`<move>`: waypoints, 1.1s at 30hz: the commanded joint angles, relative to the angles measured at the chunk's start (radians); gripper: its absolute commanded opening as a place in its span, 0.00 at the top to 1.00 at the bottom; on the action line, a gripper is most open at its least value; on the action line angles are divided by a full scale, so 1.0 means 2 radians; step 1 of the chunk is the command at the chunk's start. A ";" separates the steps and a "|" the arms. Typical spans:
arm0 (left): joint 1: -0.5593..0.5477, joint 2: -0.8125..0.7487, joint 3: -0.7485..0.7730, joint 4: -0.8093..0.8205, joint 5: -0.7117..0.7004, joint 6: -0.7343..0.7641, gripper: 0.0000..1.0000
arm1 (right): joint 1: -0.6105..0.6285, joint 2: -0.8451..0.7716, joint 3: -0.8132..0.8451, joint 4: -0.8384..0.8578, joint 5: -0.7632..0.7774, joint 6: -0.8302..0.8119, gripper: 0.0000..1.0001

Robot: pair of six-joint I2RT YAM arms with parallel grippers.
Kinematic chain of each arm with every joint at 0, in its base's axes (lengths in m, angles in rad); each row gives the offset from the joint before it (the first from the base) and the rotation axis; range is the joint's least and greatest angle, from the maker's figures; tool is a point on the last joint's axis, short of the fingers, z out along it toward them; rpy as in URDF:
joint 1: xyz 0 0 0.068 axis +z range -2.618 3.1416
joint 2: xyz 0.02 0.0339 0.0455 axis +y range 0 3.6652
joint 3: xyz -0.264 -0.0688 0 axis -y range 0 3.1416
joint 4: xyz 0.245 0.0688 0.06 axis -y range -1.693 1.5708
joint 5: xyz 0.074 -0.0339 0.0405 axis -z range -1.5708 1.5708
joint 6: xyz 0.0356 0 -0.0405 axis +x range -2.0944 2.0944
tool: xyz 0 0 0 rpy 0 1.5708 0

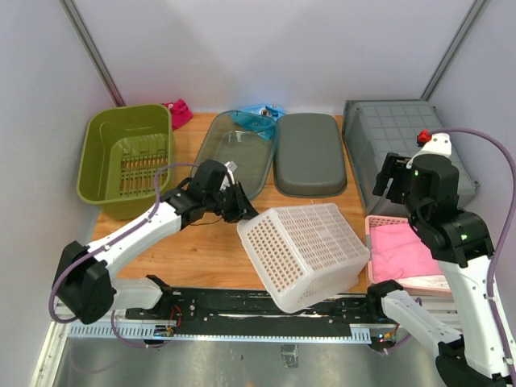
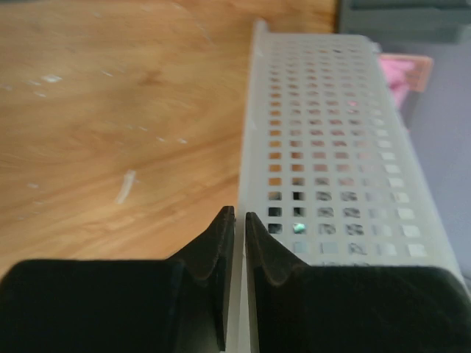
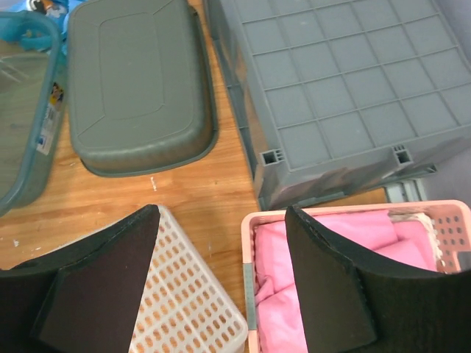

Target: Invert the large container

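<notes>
The white basket [image 1: 302, 254], the task's large container, stands tilted at the near middle of the table [image 1: 201, 250], its perforated base turned up and to the far side and its lower corner down by the black rail at the near edge. Whether that corner rests on wood or on the rail is hard to tell from above.

The main risk is that the basket tips towards the near edge and slides off, since its lower corner is already down there. A second risk is that it swings right into the pink basket [image 1: 379, 219], which sits just beside it. A smaller one is the thin wall slipping out of a narrow pinch as the weight shifts.

The left arm reaches low across the table from the near left, wrist bent towards the basket's left rim. The left gripper [image 1: 242, 211] is pressed together on that rim wall. The right arm stands upright at the right, and the right gripper [image 1: 393, 179] hangs spread wide, holding nothing, above the pink basket.
</notes>
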State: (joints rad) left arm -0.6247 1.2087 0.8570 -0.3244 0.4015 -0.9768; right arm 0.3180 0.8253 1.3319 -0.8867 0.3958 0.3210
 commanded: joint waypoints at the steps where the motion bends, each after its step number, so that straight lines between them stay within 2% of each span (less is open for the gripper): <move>1: 0.004 0.042 0.047 -0.096 -0.081 0.122 0.98 | -0.007 0.005 -0.012 0.021 -0.041 0.012 0.29; 3: 0.005 0.058 0.059 -0.087 -0.083 0.131 0.95 | -0.007 0.008 -0.017 0.019 -0.039 0.010 0.29; 4: 0.005 0.066 0.065 -0.086 -0.083 0.139 0.99 | -0.007 0.009 -0.020 0.019 -0.039 0.008 0.29; 7: 0.005 0.080 0.075 -0.088 -0.106 0.152 1.00 | -0.007 0.008 -0.030 0.018 -0.035 0.008 0.29; 11: 0.005 0.088 0.083 -0.097 -0.139 0.165 0.93 | -0.007 0.007 -0.040 0.021 -0.034 0.010 0.29; 17: 0.005 0.097 0.098 -0.115 -0.155 0.187 0.62 | -0.007 0.019 -0.054 0.032 -0.039 0.010 0.29; 20: 0.005 0.090 0.111 -0.133 -0.176 0.197 0.35 | -0.007 0.026 -0.067 0.043 -0.048 0.007 0.29; 22: 0.005 0.080 0.124 -0.144 -0.186 0.199 0.25 | -0.007 0.036 -0.076 0.049 -0.069 -0.004 0.29; 27: 0.004 0.015 0.125 -0.167 -0.160 0.192 0.16 | -0.007 0.106 -0.080 0.052 -0.198 -0.051 0.27; 30: -0.001 -0.036 0.091 -0.183 -0.122 0.186 0.14 | -0.007 0.167 -0.077 0.051 -0.271 -0.064 0.28; 33: -0.017 -0.084 0.039 -0.198 -0.095 0.157 0.13 | -0.006 0.219 -0.065 0.056 -0.305 -0.059 0.28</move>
State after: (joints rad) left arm -0.6243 1.1400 1.0389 -0.6415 0.1181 -0.6109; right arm 0.3180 1.1603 1.1851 -0.7815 -0.0296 0.2409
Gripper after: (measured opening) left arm 0.862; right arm 0.724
